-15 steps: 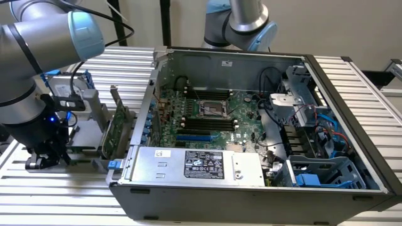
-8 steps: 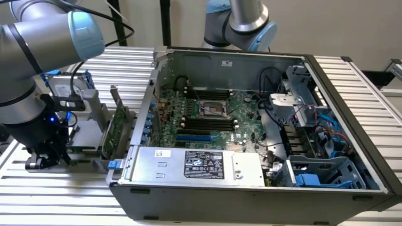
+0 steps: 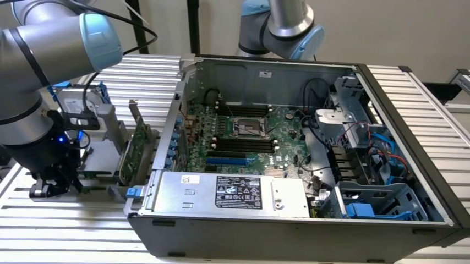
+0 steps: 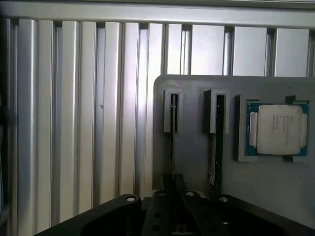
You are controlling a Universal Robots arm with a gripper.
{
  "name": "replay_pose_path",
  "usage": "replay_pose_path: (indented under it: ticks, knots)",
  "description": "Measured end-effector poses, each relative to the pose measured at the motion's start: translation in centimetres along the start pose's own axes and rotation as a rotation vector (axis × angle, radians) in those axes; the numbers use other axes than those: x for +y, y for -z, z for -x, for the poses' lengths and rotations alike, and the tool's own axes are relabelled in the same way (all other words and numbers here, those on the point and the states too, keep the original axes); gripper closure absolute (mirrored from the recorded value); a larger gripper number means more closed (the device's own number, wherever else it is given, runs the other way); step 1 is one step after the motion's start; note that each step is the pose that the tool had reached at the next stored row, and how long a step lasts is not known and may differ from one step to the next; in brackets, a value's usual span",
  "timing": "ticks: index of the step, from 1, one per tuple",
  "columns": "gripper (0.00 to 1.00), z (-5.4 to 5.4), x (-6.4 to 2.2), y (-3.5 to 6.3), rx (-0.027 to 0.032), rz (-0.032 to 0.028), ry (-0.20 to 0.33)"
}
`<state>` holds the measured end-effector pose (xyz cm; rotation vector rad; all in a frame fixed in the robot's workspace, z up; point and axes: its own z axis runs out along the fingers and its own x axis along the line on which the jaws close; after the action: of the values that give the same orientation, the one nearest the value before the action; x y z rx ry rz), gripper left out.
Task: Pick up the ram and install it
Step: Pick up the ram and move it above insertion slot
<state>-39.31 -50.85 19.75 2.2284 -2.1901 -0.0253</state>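
Ram (image 4: 214, 147) stands edgewise in a holder (image 4: 192, 147) slot, bare slats (image 4: 74, 123) beside; jaws' state unclear.

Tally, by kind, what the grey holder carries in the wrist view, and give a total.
Slot guides: 2
Processor chip: 1
Ram: 1 seen for certain; what the other guide holds is unclear
Total: 4

Grey-and-blue arm (image 3: 45, 52) at the exterior view's left, elbow bent, forearm dropping steeply. wrist (image 3: 35, 144) points straight down. Black gripper (image 3: 55, 186) (image 4: 172, 183) hangs low, aimed downward.
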Motion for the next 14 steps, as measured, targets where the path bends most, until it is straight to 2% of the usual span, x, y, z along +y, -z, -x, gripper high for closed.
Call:
replay_pose_path:
  ticks: [10, 14]
  knots:
    - [1.00, 0.00, -0.01, 0.02, -0.0001, 0.0004, -0.008]
    - [1.00, 0.00, 0.00, 0.43, -0.0001, 0.0005, -0.008]
